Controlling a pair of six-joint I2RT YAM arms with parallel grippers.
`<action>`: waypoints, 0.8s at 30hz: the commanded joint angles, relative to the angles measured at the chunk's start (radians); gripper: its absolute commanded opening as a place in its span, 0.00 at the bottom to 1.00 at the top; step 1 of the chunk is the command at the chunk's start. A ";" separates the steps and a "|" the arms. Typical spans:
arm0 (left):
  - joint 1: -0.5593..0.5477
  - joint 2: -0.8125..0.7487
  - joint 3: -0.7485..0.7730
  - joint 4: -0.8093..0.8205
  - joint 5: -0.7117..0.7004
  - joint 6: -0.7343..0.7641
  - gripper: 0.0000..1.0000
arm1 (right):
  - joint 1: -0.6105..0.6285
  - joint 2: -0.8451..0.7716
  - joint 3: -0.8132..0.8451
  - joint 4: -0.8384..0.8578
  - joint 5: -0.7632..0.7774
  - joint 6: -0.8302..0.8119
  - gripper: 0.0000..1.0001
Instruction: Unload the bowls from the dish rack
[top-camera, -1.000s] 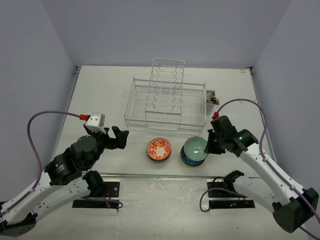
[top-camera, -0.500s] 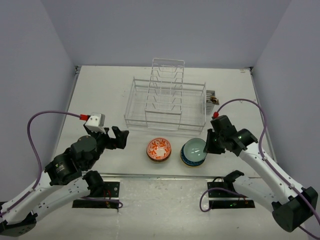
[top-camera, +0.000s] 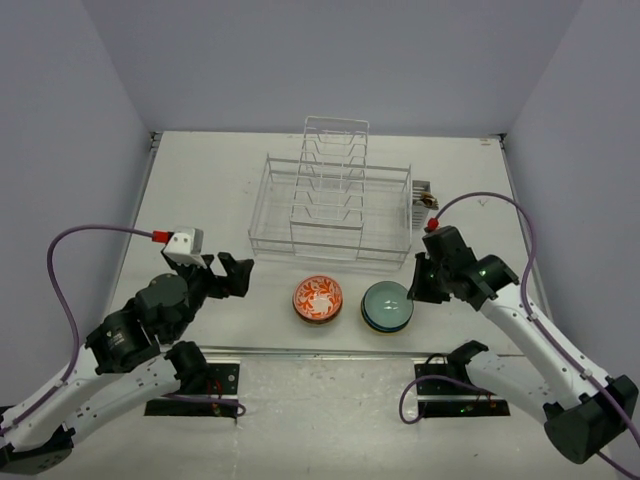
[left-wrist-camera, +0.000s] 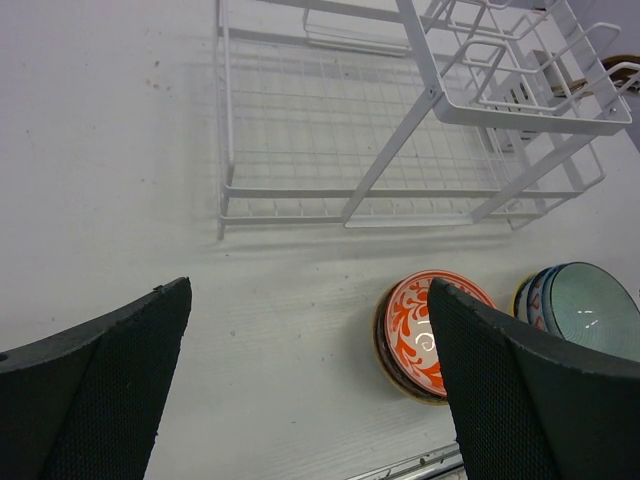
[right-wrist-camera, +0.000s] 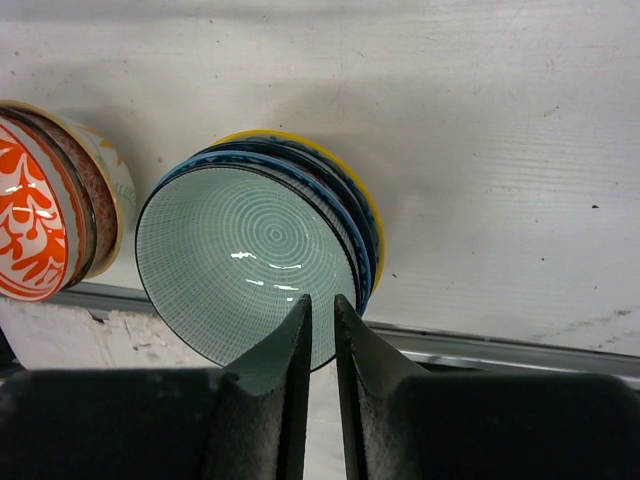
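Settled flat since a second ago, the pale blue-green ribbed round bowl (top-camera: 388, 304) tops its stack on the white counter (top-camera: 215, 185). It sits beside the orange-red white-patterned bowl (top-camera: 317, 298), both in front of the white wire dish rack (top-camera: 338, 190). Left wrist: the left gripper (left-wrist-camera: 320, 390) gapes wide, holding nothing. Right wrist: the right gripper (right-wrist-camera: 322, 310) has let go of the blue-green bowl's near rim.

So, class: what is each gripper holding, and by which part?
The left gripper holds nothing; the right gripper holds nothing either, having just let go of the teal bowl's rim.
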 joint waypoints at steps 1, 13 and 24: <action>0.000 -0.001 0.008 0.024 -0.030 0.003 1.00 | -0.006 0.006 0.039 -0.015 0.024 0.003 0.15; 0.001 0.218 0.136 -0.143 -0.265 -0.175 1.00 | -0.018 -0.141 0.294 -0.033 0.436 -0.107 0.49; 0.481 0.391 0.353 -0.045 0.066 0.082 1.00 | -0.306 -0.182 0.401 -0.007 0.277 -0.297 0.82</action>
